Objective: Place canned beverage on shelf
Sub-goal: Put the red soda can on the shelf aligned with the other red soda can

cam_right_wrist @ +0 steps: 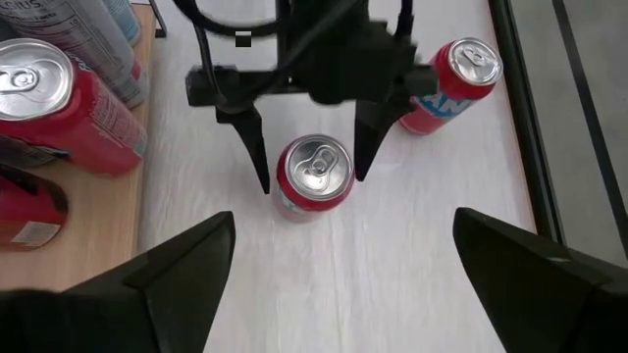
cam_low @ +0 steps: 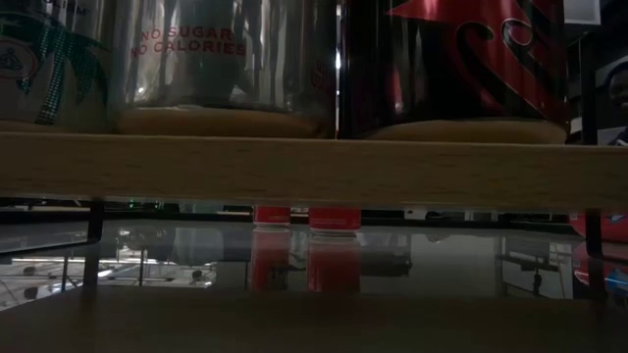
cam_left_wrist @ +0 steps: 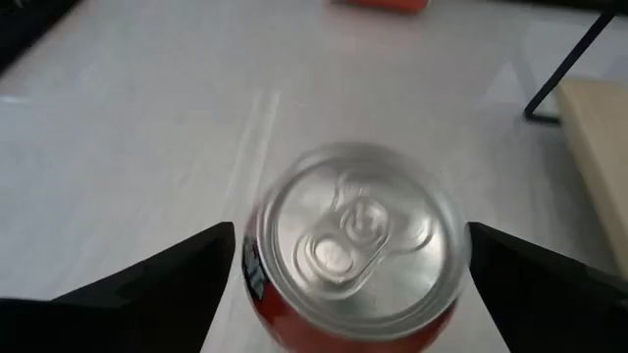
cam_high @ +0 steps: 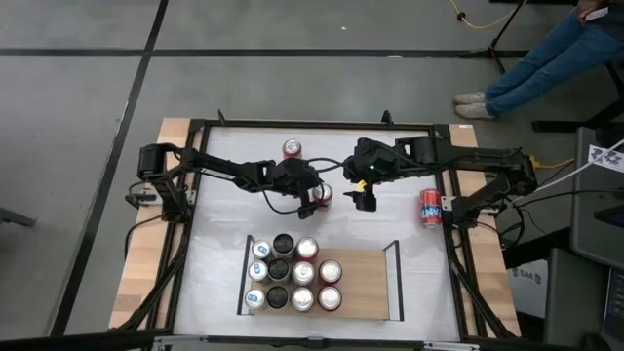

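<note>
Eleven cans on shelf, three cans off it

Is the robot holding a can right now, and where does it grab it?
No. The left pincer stands open around the red can, a finger on each side with gaps showing. The right pincer is open and empty.

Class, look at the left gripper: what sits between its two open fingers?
A red can stands upright between the left gripper's open fingers, clear of both; the right wrist view shows it best.
</note>
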Robot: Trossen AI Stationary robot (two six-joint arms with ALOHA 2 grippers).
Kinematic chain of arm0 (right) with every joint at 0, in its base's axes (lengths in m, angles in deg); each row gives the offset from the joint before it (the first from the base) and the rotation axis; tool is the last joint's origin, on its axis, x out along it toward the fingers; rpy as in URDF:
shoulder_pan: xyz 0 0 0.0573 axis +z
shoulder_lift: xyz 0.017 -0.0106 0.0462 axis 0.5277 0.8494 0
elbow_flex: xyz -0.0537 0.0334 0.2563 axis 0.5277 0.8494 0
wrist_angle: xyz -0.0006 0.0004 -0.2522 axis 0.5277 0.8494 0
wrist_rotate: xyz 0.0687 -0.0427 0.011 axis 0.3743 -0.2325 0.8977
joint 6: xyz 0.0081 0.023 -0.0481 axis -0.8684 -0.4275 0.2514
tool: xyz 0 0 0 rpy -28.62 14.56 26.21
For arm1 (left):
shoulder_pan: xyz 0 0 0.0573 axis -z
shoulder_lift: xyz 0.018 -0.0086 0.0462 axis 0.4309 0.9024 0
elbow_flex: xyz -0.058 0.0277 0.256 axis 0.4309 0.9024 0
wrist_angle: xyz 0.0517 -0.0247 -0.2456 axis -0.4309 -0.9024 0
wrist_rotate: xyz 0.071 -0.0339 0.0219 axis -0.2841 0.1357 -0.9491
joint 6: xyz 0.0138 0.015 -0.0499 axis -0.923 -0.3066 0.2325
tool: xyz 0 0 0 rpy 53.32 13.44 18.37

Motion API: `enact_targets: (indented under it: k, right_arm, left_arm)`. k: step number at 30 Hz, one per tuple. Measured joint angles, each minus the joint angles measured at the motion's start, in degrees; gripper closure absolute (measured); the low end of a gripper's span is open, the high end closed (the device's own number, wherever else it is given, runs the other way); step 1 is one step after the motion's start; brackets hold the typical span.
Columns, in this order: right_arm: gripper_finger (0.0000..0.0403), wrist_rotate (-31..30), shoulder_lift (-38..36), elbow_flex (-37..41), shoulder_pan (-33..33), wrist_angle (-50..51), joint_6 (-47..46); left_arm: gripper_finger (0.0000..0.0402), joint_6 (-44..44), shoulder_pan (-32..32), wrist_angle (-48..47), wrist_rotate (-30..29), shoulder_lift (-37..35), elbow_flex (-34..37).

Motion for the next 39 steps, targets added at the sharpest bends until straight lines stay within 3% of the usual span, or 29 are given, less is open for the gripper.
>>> enact_targets:
  k: [11,19,32,39]
  right_arm:
    - [0.0031,-0.02,-0.02,0.00,0.00,-0.28,0.36]
    - [0.0031,-0.02,-0.02,0.00,0.00,-0.48,3.57]
    - [0.0031,2.19,4.33,-0.04,0.00,-7.81,3.48]
    - [0.0031,3.70,10.33,-0.04,0.00,-10.70,6.17]
  left_arm:
    - [0.0012,0.02,0.11,-0.04,0.00,-9.25,0.00]
    - [0.0012,-2.96,-0.05,-3.19,-0.43,-20.42,0.00]
    - [0.0012,-7.65,-1.46,-25.70,-9.27,-45.76,0.00]
    - [0.0012,-6.07,-0.34,-34.69,-9.08,-53.41,0.87]
